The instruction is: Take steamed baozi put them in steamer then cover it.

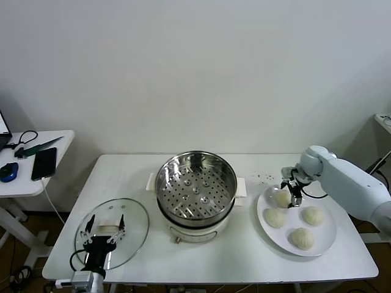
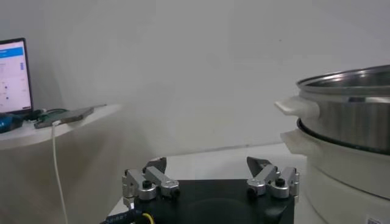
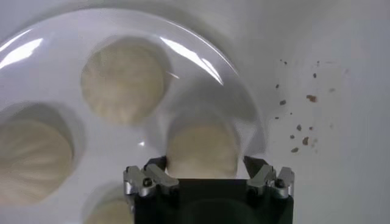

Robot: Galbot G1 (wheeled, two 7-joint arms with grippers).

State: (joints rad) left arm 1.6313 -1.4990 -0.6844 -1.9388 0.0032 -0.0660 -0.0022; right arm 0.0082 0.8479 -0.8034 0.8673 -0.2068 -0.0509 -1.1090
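Four small round cream-white steamed baozi lie on a flat white round plate at the right end of the white table, all still out of the pot. The right tool is down over the rear-left bun, its fingers straddling that bun on either side; whether they press it yet I cannot tell. The other three buns rest untouched nearby. The round shiny stainless-steel steamer with its perforated tray stands uncovered on a white electric base at the table's middle. The round clear glass cover with a flat white handle lies flat on the table left of the steamer. The left tool hangs over that cover, jaws spread wide and holding nothing.
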